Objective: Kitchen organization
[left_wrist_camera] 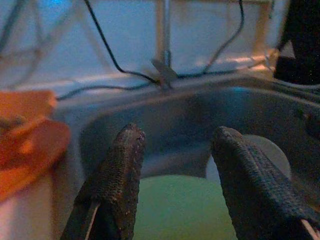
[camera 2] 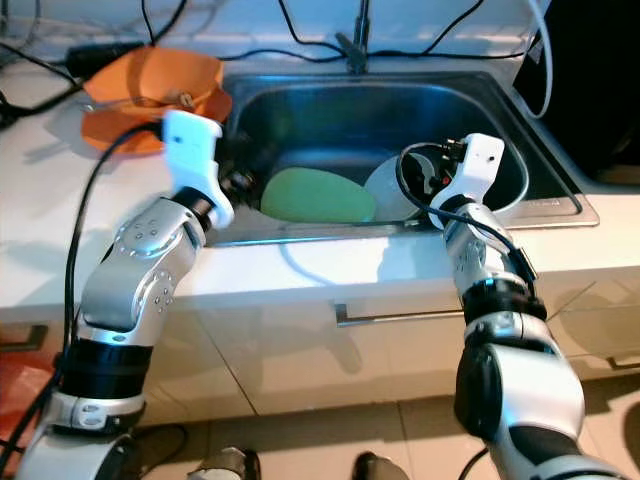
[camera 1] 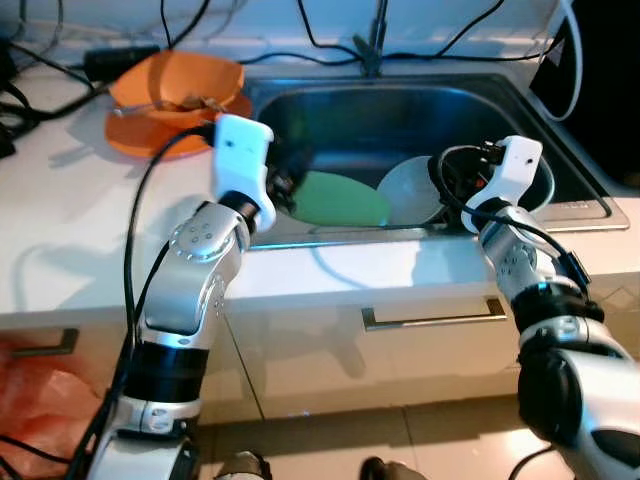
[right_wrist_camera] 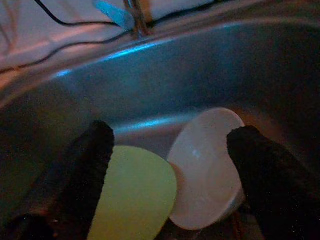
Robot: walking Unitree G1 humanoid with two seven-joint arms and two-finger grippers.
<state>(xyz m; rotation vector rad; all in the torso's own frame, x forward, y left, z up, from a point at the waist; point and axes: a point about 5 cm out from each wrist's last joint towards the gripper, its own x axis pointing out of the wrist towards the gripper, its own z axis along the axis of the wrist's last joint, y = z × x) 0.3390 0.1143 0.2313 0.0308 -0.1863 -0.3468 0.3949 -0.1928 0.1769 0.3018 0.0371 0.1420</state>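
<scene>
A green plate (camera 1: 343, 200) and a white bowl (camera 1: 410, 190) are seen lying in the sink (camera 1: 420, 110). Both the left gripper (left_wrist_camera: 177, 185) and right gripper (right_wrist_camera: 172, 180) are held apart above them. The plate should be gripped by its rim.

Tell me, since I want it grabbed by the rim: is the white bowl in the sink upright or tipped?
Tipped. The white bowl lies on its side, leaning against the green plate.
</scene>
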